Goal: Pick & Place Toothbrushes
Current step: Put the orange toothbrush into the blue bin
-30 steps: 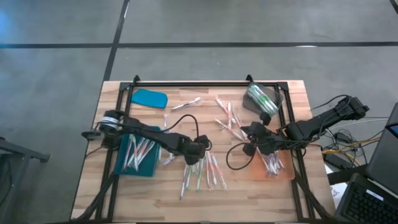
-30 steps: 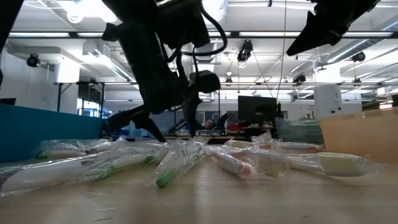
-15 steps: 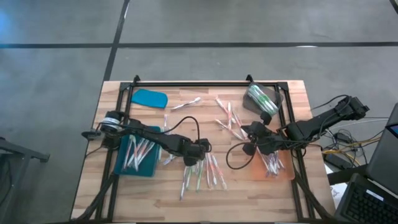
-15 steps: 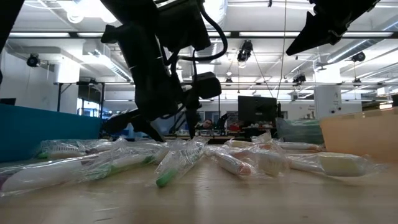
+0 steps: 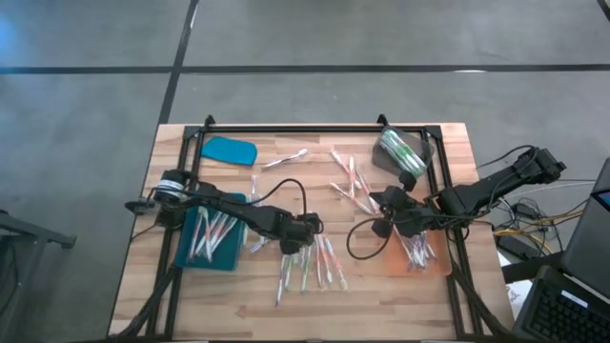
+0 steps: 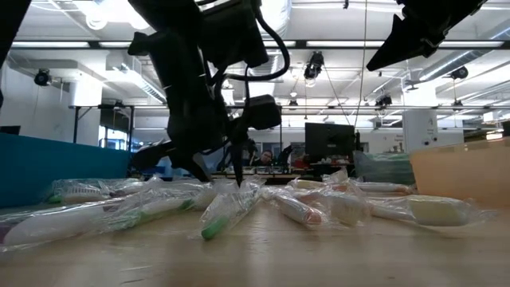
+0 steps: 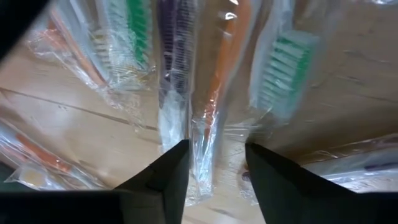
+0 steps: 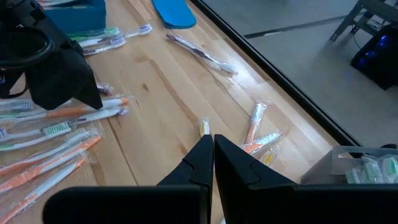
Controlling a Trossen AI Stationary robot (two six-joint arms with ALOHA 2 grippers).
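Step in hand: pick. Left claw (image 5: pixel 294 245) is down over the middle cluster of wrapped toothbrushes (image 5: pixel 310 262) on the surface (image 5: pixel 381 295), fingers (image 7: pixel 168 180) parted astride an orange-handled brush (image 7: pixel 214 93), not gripping. I judge the next move is to close on that 1 without snagging neighbouring wrappers. Right claw (image 5: pixel 381 204) hangs closed and empty near the orange tray (image 5: pixel 443 267). Contact with the brush is hidden; overlapping wrappers blur the brush edges.

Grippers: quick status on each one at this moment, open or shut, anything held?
Left gripper: open, fingers straddling a wrapped orange toothbrush, not yet gripping.
Right gripper: shut, holding nothing, above the table.
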